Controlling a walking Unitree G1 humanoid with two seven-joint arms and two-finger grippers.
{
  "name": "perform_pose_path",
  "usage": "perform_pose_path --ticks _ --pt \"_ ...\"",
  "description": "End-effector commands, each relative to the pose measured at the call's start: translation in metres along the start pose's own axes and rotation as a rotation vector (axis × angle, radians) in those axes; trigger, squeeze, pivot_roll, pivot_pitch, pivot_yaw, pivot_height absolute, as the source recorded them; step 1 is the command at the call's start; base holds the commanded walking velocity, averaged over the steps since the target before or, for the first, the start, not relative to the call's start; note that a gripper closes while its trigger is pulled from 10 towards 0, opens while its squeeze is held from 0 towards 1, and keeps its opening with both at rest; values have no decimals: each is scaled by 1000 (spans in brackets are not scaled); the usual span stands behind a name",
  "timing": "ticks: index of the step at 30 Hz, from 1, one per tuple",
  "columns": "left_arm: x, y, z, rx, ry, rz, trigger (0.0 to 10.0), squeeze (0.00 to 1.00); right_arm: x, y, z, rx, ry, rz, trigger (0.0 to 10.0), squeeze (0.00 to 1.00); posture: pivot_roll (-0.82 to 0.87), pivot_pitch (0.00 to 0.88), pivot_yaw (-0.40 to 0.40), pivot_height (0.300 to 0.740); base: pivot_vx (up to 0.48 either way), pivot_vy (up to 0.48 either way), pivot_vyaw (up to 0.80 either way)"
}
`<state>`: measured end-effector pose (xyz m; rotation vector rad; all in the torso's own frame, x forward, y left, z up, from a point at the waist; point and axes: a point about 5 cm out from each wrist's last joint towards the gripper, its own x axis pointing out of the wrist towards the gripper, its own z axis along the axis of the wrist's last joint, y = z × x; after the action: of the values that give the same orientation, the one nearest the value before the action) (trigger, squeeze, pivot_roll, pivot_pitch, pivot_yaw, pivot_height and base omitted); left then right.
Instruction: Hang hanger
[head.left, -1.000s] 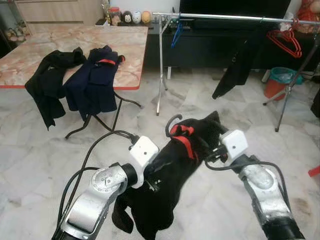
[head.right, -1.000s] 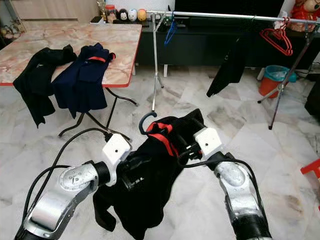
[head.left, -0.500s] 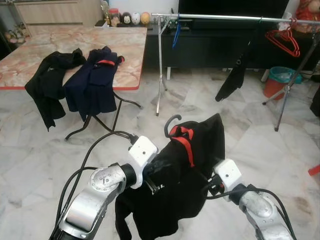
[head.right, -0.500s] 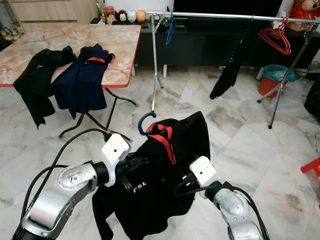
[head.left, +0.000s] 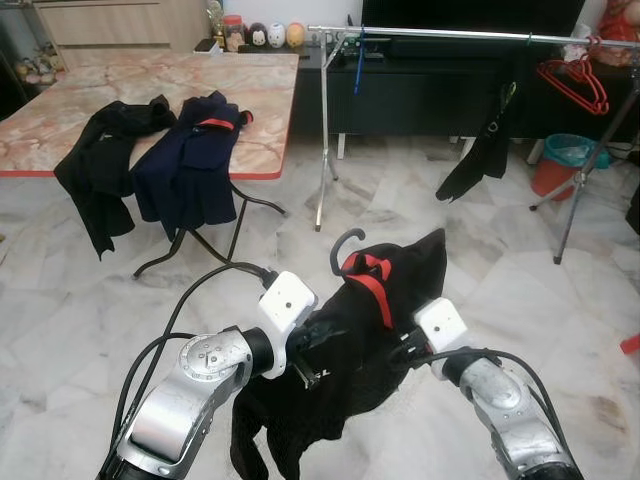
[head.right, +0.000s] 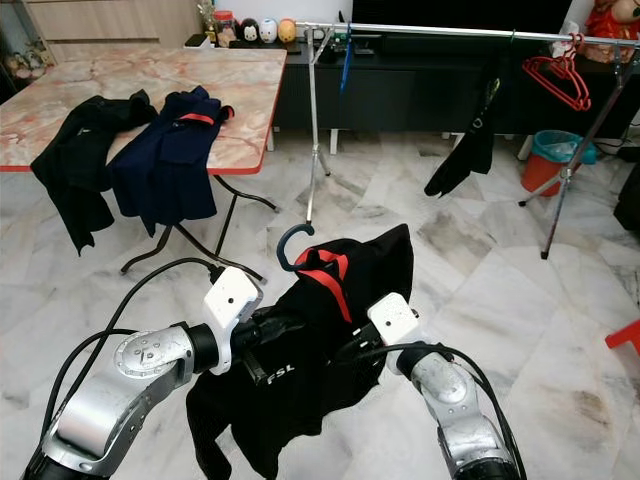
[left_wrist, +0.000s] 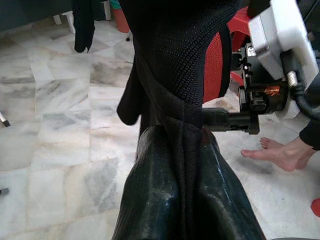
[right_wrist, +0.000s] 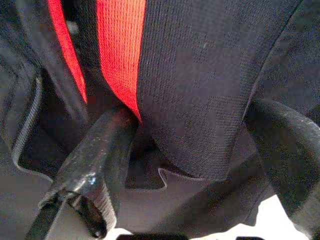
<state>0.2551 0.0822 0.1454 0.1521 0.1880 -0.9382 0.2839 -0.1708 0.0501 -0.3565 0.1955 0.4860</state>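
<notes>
Left eye view: low in the centre of the frame, the left silver arm holds up a black garment (head.left: 350, 350) with red trim, draped on a hanger whose dark hook (head.left: 345, 245) stands above the collar. The right gripper (head.left: 405, 348), which had dropped away from the cloth half a second ago, has come back up against its right side. The bundle is held by the left gripper only, so carrying it to the rail looks premature. The clothes rail (head.left: 450, 35) crosses the top of the frame, well apart from the hanger.

Right eye view: the left gripper (head.right: 270, 352) sits at the garment's left edge, lower centre. A table (head.right: 250, 100) with two more garments fills the upper left.

Left wrist view: the left fingers (left_wrist: 150, 200) are clenched on a fold of black cloth running up the middle of the frame.

Right wrist view: the right fingers (right_wrist: 100, 160) stand apart, with black and red cloth hanging between them; they look released rather than gripping.
</notes>
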Motion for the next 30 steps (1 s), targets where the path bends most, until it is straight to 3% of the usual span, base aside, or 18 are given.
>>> perform_pose_path --ticks 1,5,6,7,19,20,21,22,30 --pt "-2 -2 14 23 -56 -12 10000 0 3 -2 1 -40 3 -6 10000 1000 76 0 -5 740 0 0 0" --pt "-2 -2 14 19 -57 -16 10000 0 5 -3 -2 -101 22 -28 10000 1000 75 0 -4 740 0 0 0" --pt "-2 -2 14 20 -57 -17 10000 0 5 -3 -2 -115 24 -31 10000 380 74 0 -5 740 0 0 0" --pt "-2 -3 15 19 -59 -21 10000 0 5 -3 -2 -120 24 -41 10000 0 76 0 -5 740 0 0 0" --pt "-12 -14 13 12 -8 -146 10000 0 12 -9 2 -125 -4 -119 10000 0 83 0 -6 740 0 0 0" --pt "-12 -15 13 13 -4 -152 10000 0 12 -10 2 -127 -5 -120 5216 0 84 0 -6 740 0 0 0" --pt "-12 -15 12 12 -2 -155 10000 0 12 -10 2 -129 -7 -120 5216 0 84 0 -6 740 0 0 0" --pt "-13 -15 12 11 0 -157 10000 0 12 -10 3 -128 -10 -120 0 0 84 0 -6 740 0 0 0" --pt "-15 -15 12 9 16 -168 10000 0 14 -12 4 -134 -22 -122 0 0 84 0 -6 740 0 0 0"
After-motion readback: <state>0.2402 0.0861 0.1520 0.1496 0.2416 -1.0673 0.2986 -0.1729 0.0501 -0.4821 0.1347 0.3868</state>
